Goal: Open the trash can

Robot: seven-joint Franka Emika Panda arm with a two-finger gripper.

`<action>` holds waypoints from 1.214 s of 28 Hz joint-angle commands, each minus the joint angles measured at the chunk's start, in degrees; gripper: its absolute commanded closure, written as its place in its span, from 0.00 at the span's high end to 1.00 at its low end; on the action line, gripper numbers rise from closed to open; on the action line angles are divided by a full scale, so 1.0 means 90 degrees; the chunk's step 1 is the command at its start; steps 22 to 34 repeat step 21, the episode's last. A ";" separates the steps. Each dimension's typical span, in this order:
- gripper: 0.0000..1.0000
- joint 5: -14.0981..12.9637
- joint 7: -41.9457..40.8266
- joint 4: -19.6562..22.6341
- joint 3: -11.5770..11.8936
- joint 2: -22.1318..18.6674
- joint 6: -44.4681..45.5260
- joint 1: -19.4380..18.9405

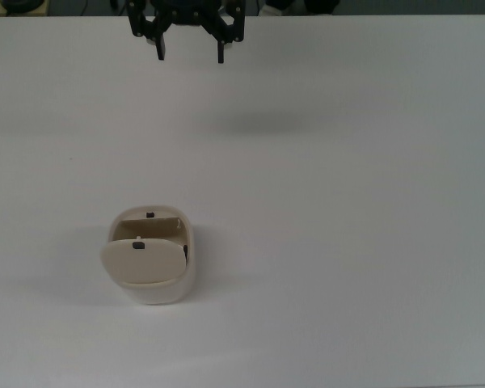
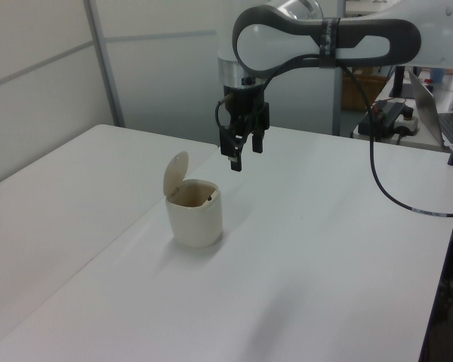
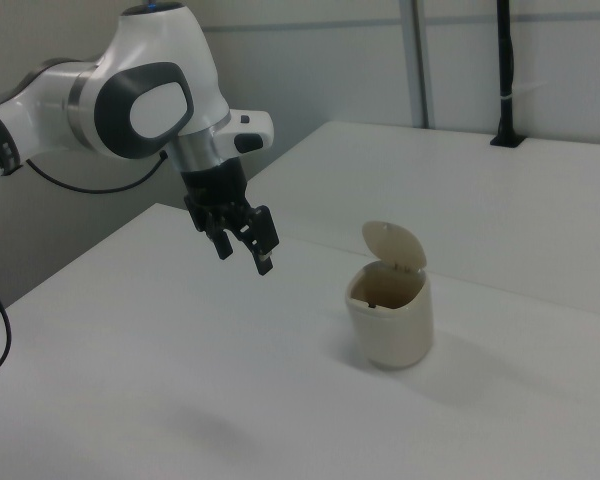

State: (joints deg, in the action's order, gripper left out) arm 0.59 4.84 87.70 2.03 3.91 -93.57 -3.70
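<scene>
The cream-white trash can (image 1: 152,271) (image 2: 195,215) (image 3: 390,320) stands on the white table with its beige lid (image 2: 175,174) (image 3: 395,246) tipped up and its inside showing. My black gripper (image 1: 190,53) (image 2: 244,156) (image 3: 244,256) hangs in the air apart from it, near the top view's upper edge and to the left view's right of the can. Its two fingers are spread wide with nothing between them.
The white table (image 1: 347,242) stretches around the can. A black cable (image 2: 377,188) hangs from the arm over the left view's right side. Desk equipment (image 2: 389,113) sits beyond the table's far edge.
</scene>
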 commanded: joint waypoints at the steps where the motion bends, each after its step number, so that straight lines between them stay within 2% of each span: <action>1: 1.00 0.0101 0.0077 0.0070 0.0008 -0.0131 0.0211 0.0001; 34: 1.00 0.0091 0.0029 -0.0067 -0.0021 -0.0200 0.0299 -0.0009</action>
